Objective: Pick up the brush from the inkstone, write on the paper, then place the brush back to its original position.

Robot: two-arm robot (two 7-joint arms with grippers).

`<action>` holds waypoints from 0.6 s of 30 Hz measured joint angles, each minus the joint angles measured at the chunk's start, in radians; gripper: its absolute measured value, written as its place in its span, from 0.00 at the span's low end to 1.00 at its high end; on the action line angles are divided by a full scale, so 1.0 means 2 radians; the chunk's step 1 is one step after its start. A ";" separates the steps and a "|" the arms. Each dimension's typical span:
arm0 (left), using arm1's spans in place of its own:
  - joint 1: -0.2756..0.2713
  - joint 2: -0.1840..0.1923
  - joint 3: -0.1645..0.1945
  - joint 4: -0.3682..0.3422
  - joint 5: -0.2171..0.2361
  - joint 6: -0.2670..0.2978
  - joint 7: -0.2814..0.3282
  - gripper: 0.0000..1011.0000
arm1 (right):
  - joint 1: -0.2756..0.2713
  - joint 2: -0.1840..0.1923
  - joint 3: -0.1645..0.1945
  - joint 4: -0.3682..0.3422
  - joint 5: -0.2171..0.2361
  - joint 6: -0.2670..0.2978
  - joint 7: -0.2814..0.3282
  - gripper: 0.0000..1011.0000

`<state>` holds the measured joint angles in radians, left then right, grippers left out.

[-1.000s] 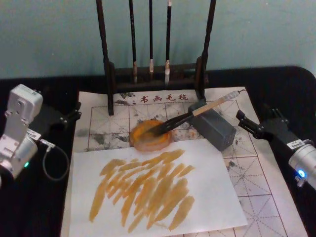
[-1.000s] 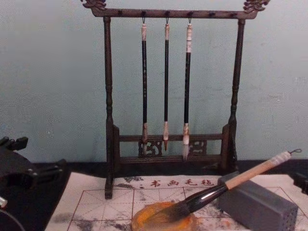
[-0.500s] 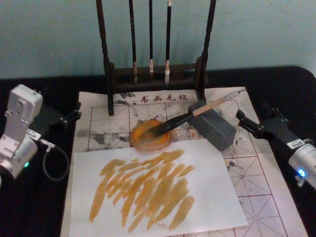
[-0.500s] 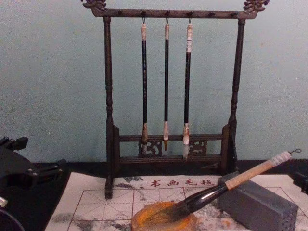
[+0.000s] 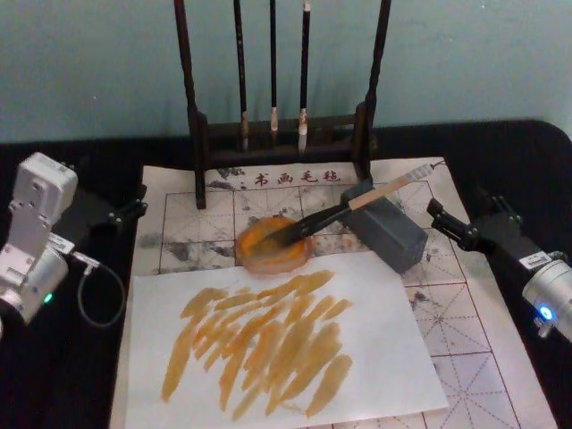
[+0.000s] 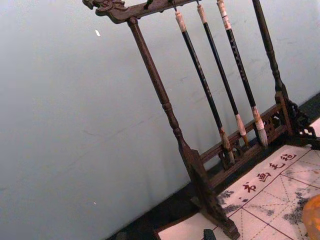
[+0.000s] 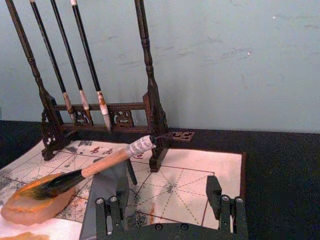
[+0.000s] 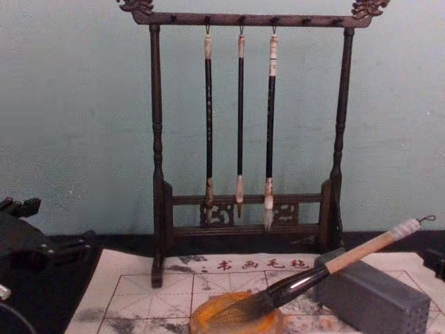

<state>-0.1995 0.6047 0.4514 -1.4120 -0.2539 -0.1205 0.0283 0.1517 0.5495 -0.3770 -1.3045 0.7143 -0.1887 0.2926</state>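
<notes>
Fingers (image 7: 111,216) of the right gripper (image 7: 167,212) are standing wide apart and holding nothing, well clear of the brush (image 5: 350,206). In the head view the brush is lying diagonally at the centre of the scene: its dark tuft is resting on the orange-stained inkstone (image 5: 273,244), while its pale handle is leaning across the top edge of the grey block (image 5: 390,230) and pointing toward 2 o'clock, the whitish end cap raised. Both supports are sitting on the red-grid paper (image 5: 447,304). At 6 o'clock from the inkstone, a white sheet (image 5: 375,340) covered in orange strokes is lying over the grid paper. At 12 o'clock, a dark wooden brush stand (image 8: 158,174) is carrying three thin brushes (image 8: 239,125) hung from its top rail. The right gripper (image 5: 465,231) is waiting at 3 o'clock, just off the paper's edge. The left gripper (image 5: 125,213) is waiting at 9 o'clock; its fingers are wide open.
</notes>
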 joint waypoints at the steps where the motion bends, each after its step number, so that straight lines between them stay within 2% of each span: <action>1: 0.000 0.000 0.000 0.000 0.000 0.000 0.000 0.99 | 0.000 0.000 0.000 0.000 0.000 0.000 0.000 0.99; 18: 0.000 0.000 0.000 0.000 0.000 0.000 0.000 0.99 | 0.000 0.000 0.000 0.000 0.000 0.000 0.000 0.99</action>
<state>-0.1995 0.6047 0.4514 -1.4120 -0.2539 -0.1205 0.0283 0.1516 0.5494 -0.3769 -1.3044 0.7143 -0.1888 0.2926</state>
